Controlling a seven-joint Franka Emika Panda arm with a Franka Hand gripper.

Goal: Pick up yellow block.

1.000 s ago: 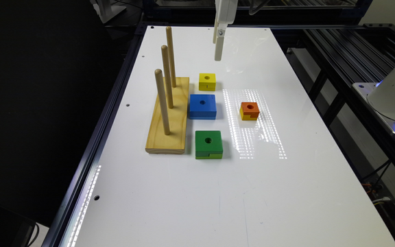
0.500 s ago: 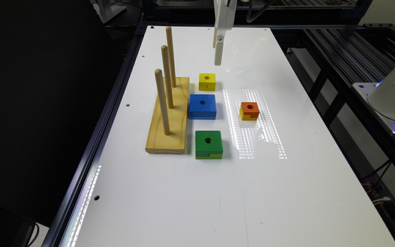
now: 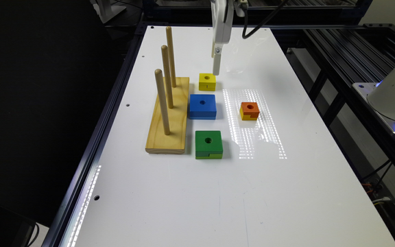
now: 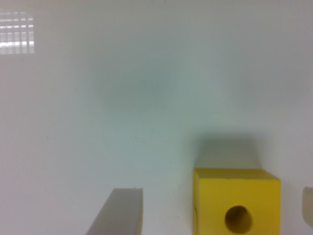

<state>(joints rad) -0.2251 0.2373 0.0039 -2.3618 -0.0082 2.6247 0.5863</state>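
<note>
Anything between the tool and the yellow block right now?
Nothing visible. In the wrist view the open tool has a finger on each side of the yellow block, with bare white table around it. The blue block sits apart, nearer the camera.

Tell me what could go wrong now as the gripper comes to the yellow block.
1. In the wrist view the yellow block sits off-centre between the open jaws, close to one finger. That finger may land on it or push it aside.
2. The blue block lies just beside it, so a pushed block could slide against it.
3. The pegs stand close by; a wide swing of the gripper might hit them.
</note>
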